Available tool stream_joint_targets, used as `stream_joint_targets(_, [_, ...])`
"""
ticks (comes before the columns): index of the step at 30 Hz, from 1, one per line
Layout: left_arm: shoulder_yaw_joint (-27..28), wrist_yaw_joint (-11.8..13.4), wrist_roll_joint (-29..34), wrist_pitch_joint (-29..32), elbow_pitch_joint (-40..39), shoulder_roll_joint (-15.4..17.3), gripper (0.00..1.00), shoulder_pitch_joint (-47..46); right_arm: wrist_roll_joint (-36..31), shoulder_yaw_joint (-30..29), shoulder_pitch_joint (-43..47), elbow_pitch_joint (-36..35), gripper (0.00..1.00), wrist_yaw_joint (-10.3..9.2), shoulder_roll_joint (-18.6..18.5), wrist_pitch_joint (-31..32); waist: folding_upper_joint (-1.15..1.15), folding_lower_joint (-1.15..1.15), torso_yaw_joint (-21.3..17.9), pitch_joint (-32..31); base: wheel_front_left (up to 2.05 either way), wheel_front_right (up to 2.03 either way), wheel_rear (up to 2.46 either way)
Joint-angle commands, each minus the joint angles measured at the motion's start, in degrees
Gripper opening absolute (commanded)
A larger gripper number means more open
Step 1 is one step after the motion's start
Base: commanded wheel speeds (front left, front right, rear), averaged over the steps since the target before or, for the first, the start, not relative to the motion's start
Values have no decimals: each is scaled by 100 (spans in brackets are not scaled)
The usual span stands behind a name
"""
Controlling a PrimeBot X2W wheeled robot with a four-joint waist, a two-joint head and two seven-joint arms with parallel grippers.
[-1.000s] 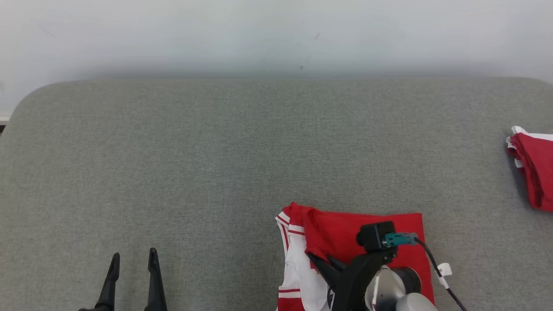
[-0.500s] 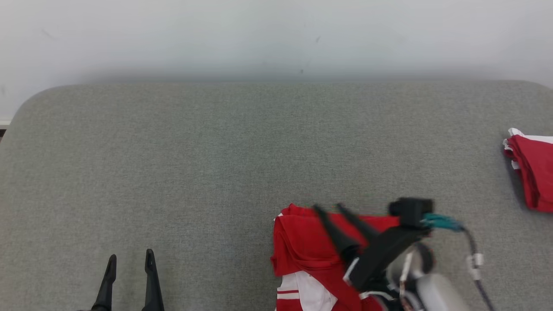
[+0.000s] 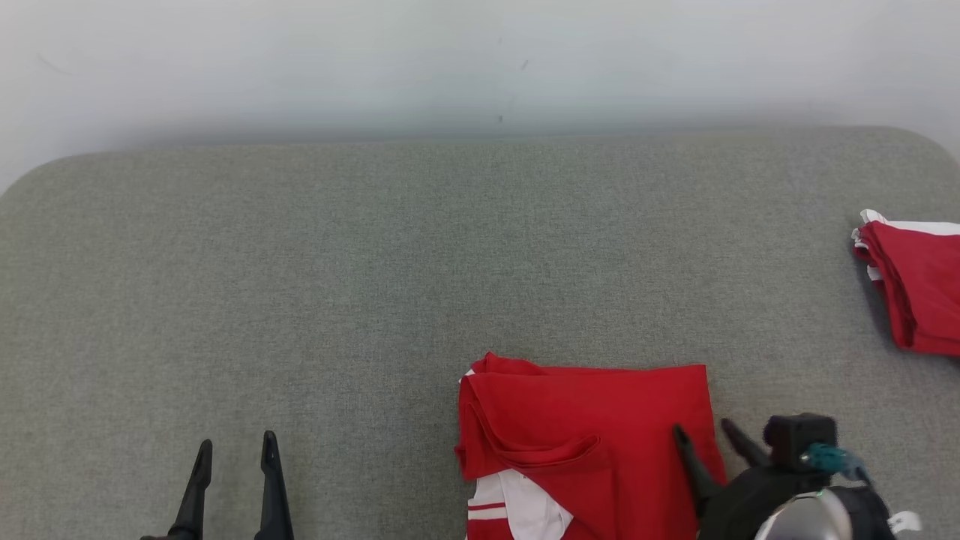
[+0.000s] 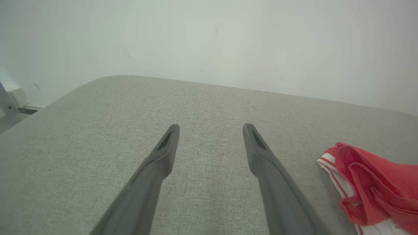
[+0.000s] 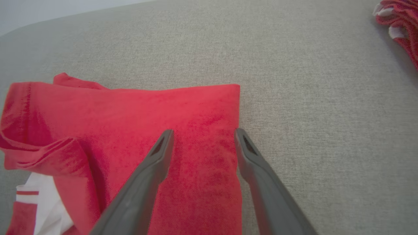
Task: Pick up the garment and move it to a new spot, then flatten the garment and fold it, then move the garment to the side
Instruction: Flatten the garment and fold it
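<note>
The garment (image 3: 585,435) is a red shirt with white, red-striped trim, lying folded on the grey cushion (image 3: 375,262) at the front, right of centre. Its left edge is rumpled and a white sleeve sticks out below. My right gripper (image 3: 703,430) is open over the garment's right edge, with nothing between its fingers; in the right wrist view this gripper (image 5: 202,132) hovers over the red cloth (image 5: 147,117) near its right border. My left gripper (image 3: 236,442) stands open at the front left over bare cushion; in the left wrist view the gripper (image 4: 210,126) is empty, the garment (image 4: 372,189) off to its right.
A second pile of folded red and white cloth (image 3: 911,285) lies at the cushion's right edge, also in the right wrist view as a red pile (image 5: 400,26) at top right. A pale wall (image 3: 480,60) runs behind the cushion, whose far corners are rounded.
My right gripper let go of the red fold, which now lies over the garment's left part, and drew back to the right edge, open. The head camera shifted slightly. The left gripper stayed.
</note>
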Motion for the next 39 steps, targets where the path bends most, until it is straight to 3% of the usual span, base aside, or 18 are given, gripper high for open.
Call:
stream_joint_targets(1, [7,-25,48,-18,19,-18,100,-67,8,163,0,175,36,-16,17,-130,0,0,-13,19,0,0,0])
stream_joint_targets(2, [13,-44,59,-18,27,-15,100,-72,-19,302,-15,305,3,-16,27,-184,0,0,-12,24,0,0,0])
stream_joint_targets(3, [15,-61,68,-18,39,-16,100,-86,-41,424,-51,435,0,-16,31,-241,0,0,-8,28,0,0,0])
stream_joint_targets(11, [47,-153,132,-18,124,-17,100,-65,88,1470,-262,1110,0,-16,29,-341,0,0,104,-61,0,0,0])
stream_joint_targets(19, [94,-200,142,-18,153,-25,100,17,344,2452,-217,998,0,-16,23,-115,0,0,177,-132,0,0,0])
stream_joint_targets(22, [120,-212,144,-18,162,-28,100,34,650,2992,-230,869,0,-16,30,47,0,0,175,-143,0,0,0])
stream_joint_targets(26, [134,-220,144,-18,174,-36,100,22,1562,3556,-272,549,0,-16,59,191,0,0,170,-151,0,0,0])
stream_joint_targets(30, [200,-212,142,-18,144,-39,100,41,1965,3391,-411,158,0,-16,41,-98,0,0,117,-174,0,0,0])
stream_joint_targets(32, [229,-200,145,-18,143,-44,100,74,1859,3056,-407,16,100,-16,-14,-369,0,0,76,-214,0,0,0])
stream_joint_targets(39, [261,-185,221,-17,235,-50,100,182,1255,1522,-116,-242,100,-16,-103,-1571,0,0,-21,-589,0,0,0])
